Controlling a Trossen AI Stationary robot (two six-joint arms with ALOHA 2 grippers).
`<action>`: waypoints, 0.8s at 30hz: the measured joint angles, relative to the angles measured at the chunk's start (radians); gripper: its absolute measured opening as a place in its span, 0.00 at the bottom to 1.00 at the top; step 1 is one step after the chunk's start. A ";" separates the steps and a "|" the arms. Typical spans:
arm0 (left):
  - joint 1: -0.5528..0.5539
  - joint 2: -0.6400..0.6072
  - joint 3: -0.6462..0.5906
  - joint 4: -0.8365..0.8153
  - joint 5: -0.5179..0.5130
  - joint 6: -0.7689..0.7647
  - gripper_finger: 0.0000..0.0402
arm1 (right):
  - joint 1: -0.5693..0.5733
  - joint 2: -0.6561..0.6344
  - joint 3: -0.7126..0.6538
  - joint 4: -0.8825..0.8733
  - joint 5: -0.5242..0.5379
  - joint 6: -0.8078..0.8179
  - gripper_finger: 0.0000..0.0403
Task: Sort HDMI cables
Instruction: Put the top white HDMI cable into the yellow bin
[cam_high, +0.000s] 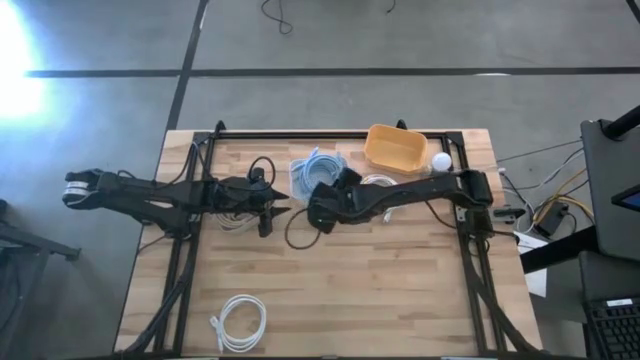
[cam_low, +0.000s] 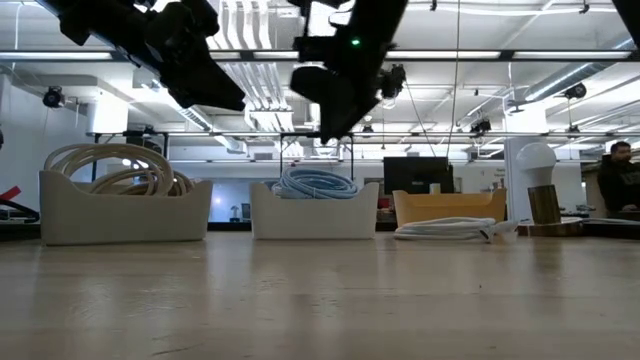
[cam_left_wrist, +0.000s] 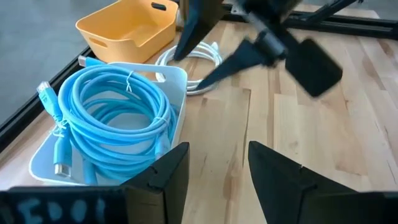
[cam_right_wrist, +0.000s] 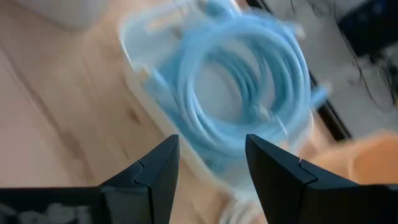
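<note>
1. We found the front half of the wooden table (cam_high: 400, 300) mostly bare, offering wide room to pass.
2. Only a white cable coil (cam_high: 240, 322) lay there, near the front left corner.
3. At the back, a white bin (cam_left_wrist: 177, 93) filled with a blue cable coil (cam_left_wrist: 112, 121) stood in the way.
4. A yellow bin (cam_high: 395, 147) and a loose white cable (cam_low: 450, 229) crowded the back right, with a bulb-topped stand (cam_low: 540, 185) beyond.
5. A beige cable bin (cam_low: 125, 208) blocked the back left.
6. The left gripper (cam_high: 283, 208) and right gripper (cam_high: 312, 210) nearly met at mid-table, both raised with fingers apart, leaving only a narrow gap between them.
</note>
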 joint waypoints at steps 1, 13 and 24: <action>0.000 0.000 0.000 -0.003 0.000 0.000 0.42 | 0.005 -0.015 -0.012 -0.034 0.002 0.034 0.45; 0.000 0.000 0.000 -0.006 0.007 0.014 0.42 | 0.038 -0.255 -0.333 -0.121 -0.075 0.366 0.45; 0.000 0.000 0.000 -0.002 0.006 0.047 0.42 | 0.017 -0.349 -0.689 0.136 -0.194 0.464 0.45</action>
